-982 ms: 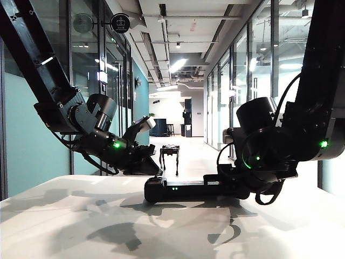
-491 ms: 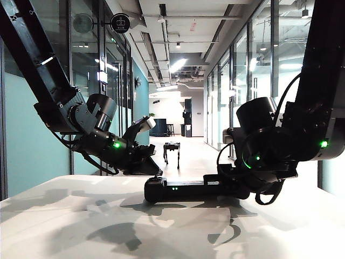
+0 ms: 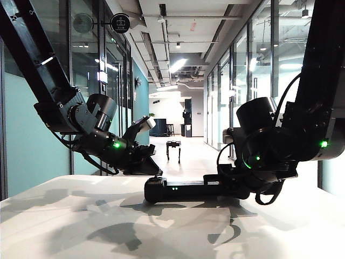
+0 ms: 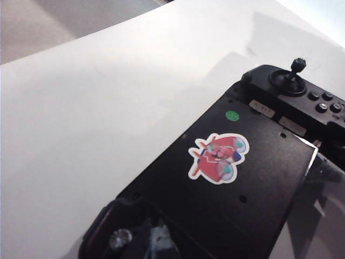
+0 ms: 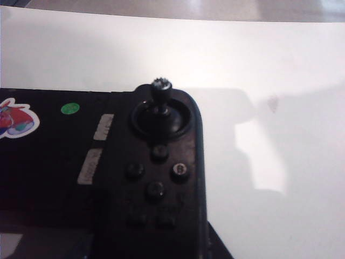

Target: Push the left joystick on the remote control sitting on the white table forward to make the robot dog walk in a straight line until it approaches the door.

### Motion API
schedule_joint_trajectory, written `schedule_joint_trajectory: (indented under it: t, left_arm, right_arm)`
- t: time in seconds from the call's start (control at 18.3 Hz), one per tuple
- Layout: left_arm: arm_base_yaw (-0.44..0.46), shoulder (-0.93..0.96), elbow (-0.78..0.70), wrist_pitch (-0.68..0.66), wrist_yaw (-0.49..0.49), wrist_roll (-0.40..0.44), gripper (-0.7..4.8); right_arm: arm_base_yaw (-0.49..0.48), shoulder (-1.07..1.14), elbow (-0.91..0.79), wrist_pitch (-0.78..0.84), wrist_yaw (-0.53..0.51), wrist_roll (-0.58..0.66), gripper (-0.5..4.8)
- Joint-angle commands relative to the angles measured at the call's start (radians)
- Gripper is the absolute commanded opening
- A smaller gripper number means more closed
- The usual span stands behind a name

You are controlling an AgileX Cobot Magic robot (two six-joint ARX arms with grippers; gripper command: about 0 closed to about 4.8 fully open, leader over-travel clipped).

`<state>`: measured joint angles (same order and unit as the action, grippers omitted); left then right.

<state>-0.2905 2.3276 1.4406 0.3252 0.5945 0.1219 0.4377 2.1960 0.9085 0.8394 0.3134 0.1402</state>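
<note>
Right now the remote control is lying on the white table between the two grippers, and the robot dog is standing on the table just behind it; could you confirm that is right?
Not quite. The remote control does lie on the white table, between the left gripper and the right gripper, but the robot dog stands on the corridor floor far beyond the table, as the exterior view shows.

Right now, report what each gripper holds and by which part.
Cannot be told. The right gripper sits at the remote control's right end, the left gripper over its left end, but no view shows fingers closed on it.
</note>
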Motion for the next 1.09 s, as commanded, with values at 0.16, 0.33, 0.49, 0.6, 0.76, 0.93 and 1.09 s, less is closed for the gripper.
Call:
schedule_joint_trajectory:
  t: [0.16,0.33,0.49,0.6,0.76,0.93,1.09]
  left_arm:
    - [0.001,-0.010,0.004,-0.019,-0.007,0.001,-0.06]
    - [0.001,-0.035,0.005,-0.050,-0.007,0.001,-0.06]
    - [0.001,-0.109,0.004,-0.198,-0.007,0.010,-0.05]
    - [0.001,-0.150,0.004,-0.275,-0.008,0.039,-0.06]
    - [0.001,-0.225,0.004,-0.368,-0.016,0.038,-0.05]
    - [0.001,-0.300,0.004,-0.422,-0.019,0.035,-0.05]
    - [0.000,-0.367,0.004,-0.460,-0.071,0.019,-0.06]
  right_arm:
    - [0.000,-0.006,0.003,0.025,-0.001,-0.006,2.01]
    - [0.000,-0.006,0.003,0.024,-0.001,-0.007,2.02]
    - [0.000,-0.006,0.003,0.024,-0.001,-0.007,2.02]
    - [0.000,-0.006,0.003,0.024,-0.001,-0.010,2.02]
    - [0.000,-0.006,0.003,0.024,-0.001,-0.010,2.02]
    - [0.000,-0.006,0.003,0.024,-0.002,-0.010,2.02]
    - [0.000,-0.006,0.003,0.024,-0.002,-0.010,2.19]
